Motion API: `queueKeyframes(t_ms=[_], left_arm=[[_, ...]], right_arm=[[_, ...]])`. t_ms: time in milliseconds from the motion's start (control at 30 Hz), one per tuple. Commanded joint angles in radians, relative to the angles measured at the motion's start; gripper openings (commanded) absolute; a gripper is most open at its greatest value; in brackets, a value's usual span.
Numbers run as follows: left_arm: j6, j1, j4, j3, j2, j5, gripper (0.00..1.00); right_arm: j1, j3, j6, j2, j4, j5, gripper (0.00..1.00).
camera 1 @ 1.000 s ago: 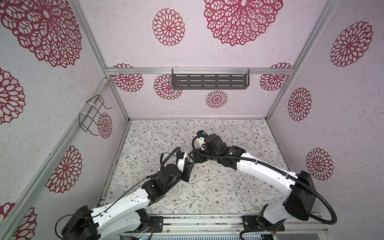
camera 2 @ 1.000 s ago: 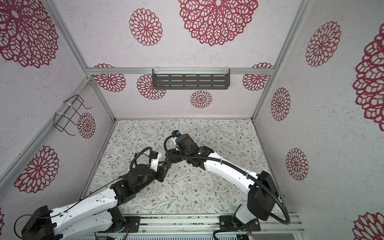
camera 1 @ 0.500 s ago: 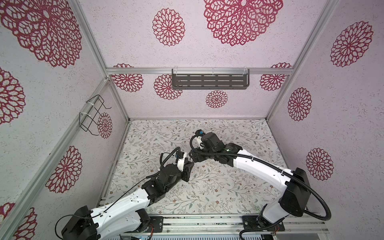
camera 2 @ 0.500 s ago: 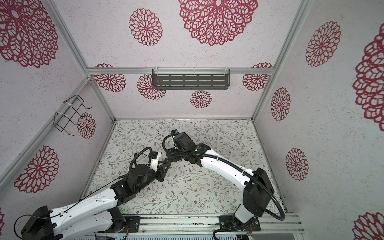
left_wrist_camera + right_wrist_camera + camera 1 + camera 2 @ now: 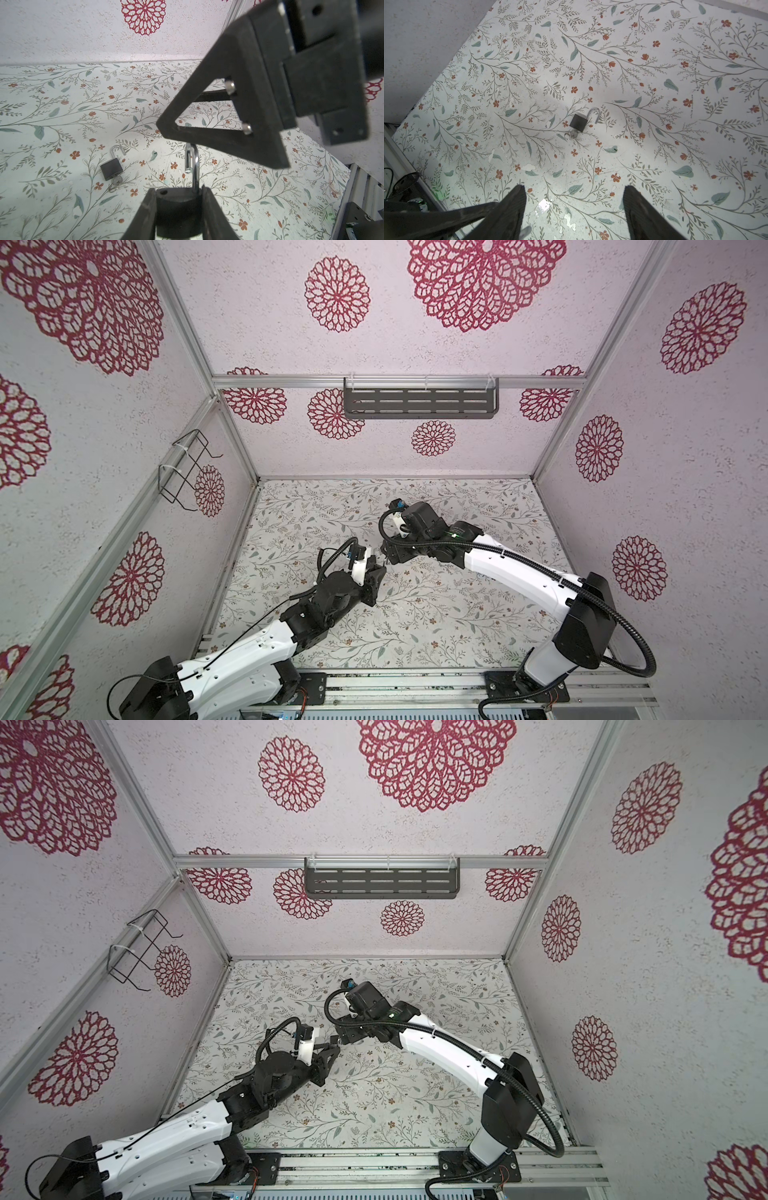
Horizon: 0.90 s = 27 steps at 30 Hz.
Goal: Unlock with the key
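My left gripper (image 5: 178, 190) is shut on a black padlock (image 5: 178, 209), gripping its body by the sides. Its silver shackle (image 5: 194, 164) stands raised, with one end free of the body. No key shows on this held padlock. A second, smaller black padlock (image 5: 578, 123) lies on the table with its shackle swung open and a key (image 5: 572, 135) in its keyhole; the left wrist view shows that padlock (image 5: 111, 168) too. My right gripper (image 5: 574, 189) is open and empty, hovering close to the held padlock's shackle. In both top views the left gripper (image 5: 376, 574) and the right gripper (image 5: 386, 560) nearly meet over the middle of the table.
The floral table top (image 5: 457, 614) is walled on three sides. A dark slotted shelf (image 5: 419, 402) hangs on the back wall and a wire rack (image 5: 187, 472) on the left wall. The aluminium rail (image 5: 415, 684) runs along the front edge.
The right arm has shifted slightly to the left, beside the left gripper. The left arm and its padlock have stayed in place.
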Motion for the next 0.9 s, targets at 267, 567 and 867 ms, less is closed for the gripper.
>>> queueKeyframes(t_ms=[267, 567, 867], left_arm=[[0.042, -0.009, 0.063, -0.009, -0.026, -0.002, 0.00], [0.048, -0.009, 0.068, -0.004, -0.026, 0.013, 0.00], [0.065, -0.010, 0.075, 0.013, -0.001, 0.060, 0.00]], right_arm=[[-0.032, -0.007, -0.086, -0.051, -0.030, -0.108, 0.77], [-0.049, -0.073, -0.099, -0.123, 0.007, -0.142, 0.77], [-0.066, -0.049, -0.094, -0.135, 0.025, -0.149, 0.78]])
